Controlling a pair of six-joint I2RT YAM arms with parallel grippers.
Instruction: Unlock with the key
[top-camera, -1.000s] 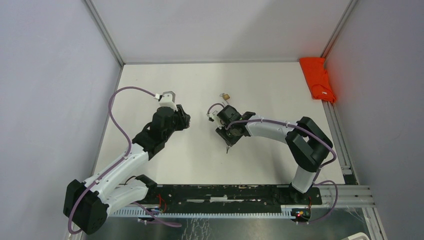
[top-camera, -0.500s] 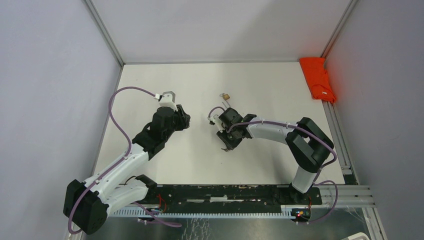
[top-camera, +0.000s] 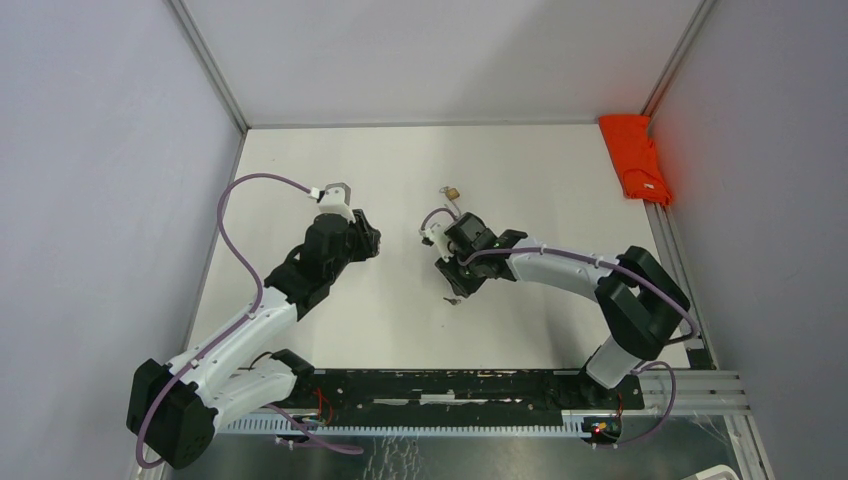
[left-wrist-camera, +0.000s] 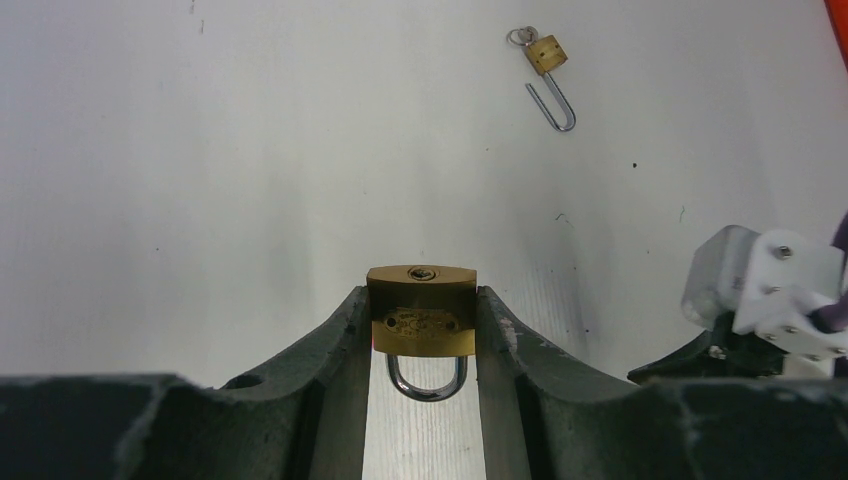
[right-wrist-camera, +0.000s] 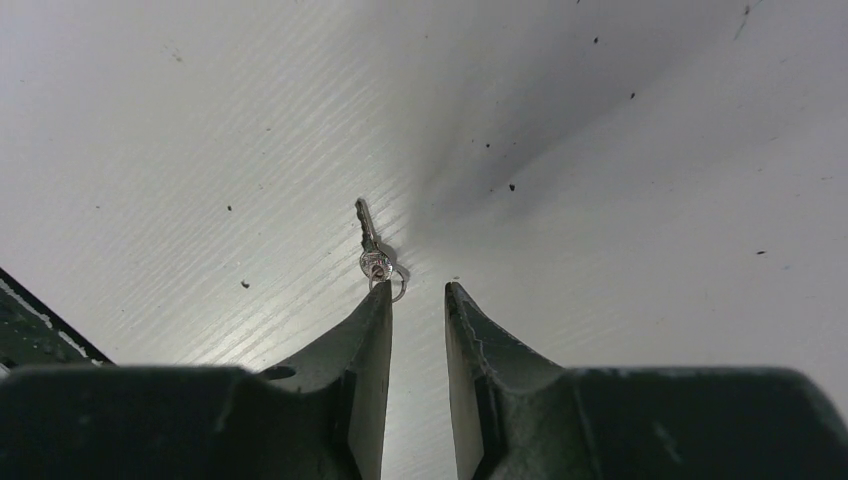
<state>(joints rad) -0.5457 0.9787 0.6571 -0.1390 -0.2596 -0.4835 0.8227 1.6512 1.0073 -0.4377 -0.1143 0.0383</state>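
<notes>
My left gripper (left-wrist-camera: 421, 296) is shut on a brass padlock (left-wrist-camera: 421, 318), holding its body by the sides with the keyhole end facing up toward the camera and the closed shackle toward the wrist. In the top view the left gripper (top-camera: 367, 238) hovers left of centre. A small silver key (right-wrist-camera: 370, 243) with a ring lies flat on the white table (right-wrist-camera: 620, 180). My right gripper (right-wrist-camera: 418, 290) is open by a narrow gap and empty, and its left fingertip (right-wrist-camera: 383, 292) is at the key's ring. In the top view the right gripper (top-camera: 458, 287) points down at the key (top-camera: 451, 298).
A second brass padlock (left-wrist-camera: 546, 54) with its shackle swung open lies on the table at the back, also in the top view (top-camera: 452, 191). An orange cloth (top-camera: 636, 155) lies at the back right edge. Grey walls close in the table.
The right arm's elbow has swung out to the right and its wrist has shifted slightly. The left arm and its padlock have not moved.
</notes>
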